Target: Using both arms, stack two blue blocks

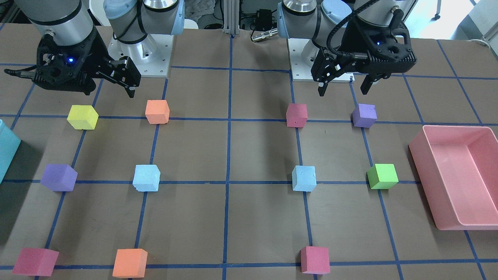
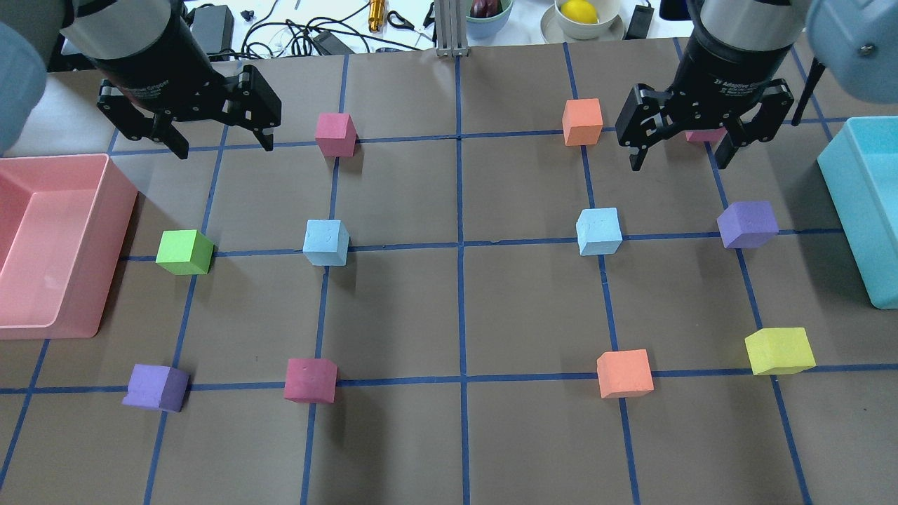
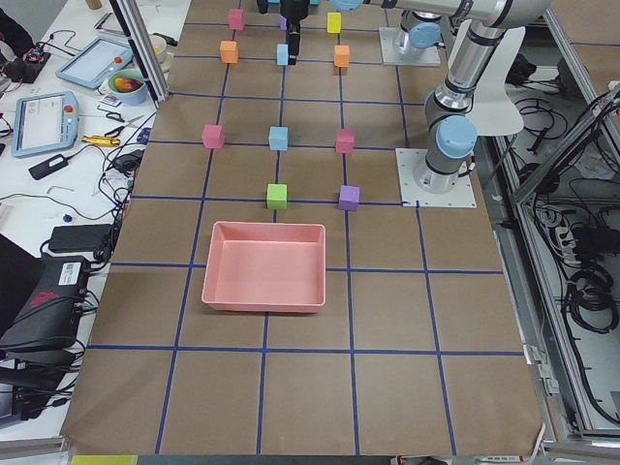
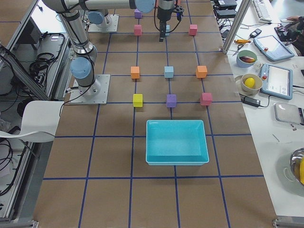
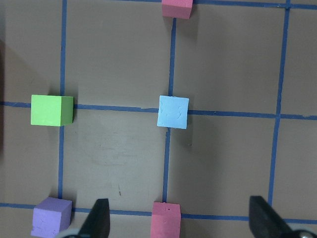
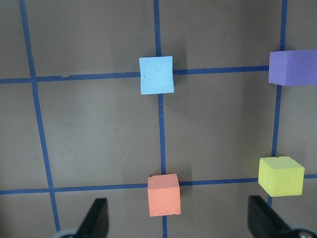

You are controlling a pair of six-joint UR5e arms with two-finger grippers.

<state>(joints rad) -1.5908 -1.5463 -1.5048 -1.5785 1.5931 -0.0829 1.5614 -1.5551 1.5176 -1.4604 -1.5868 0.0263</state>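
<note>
Your left pincer (image 2: 223, 144) hangs above the table (image 2: 456, 435) with its black fingers spread wide and nothing between them. Your right pincer (image 2: 679, 163) hangs the same way, fingers parted and empty. The left blue block (image 2: 326, 242) sits flat on a crossing of blue tape lines, with bare table on every side. The green block (image 2: 184, 252) is one of its neighbours, well apart toward the pink bin (image 2: 119, 210). The right blue block (image 2: 599, 231) sits on its own tape crossing, just as free, with the purple block (image 2: 748, 224) well apart toward the teal bin (image 2: 842, 175). The two blue blocks lie well apart, either side of the centre line. Both are small cubes with rough, pitted faces and slightly chewed edges. The table is matte brown, and the bins are smooth, rectangular and round-cornered.
</note>
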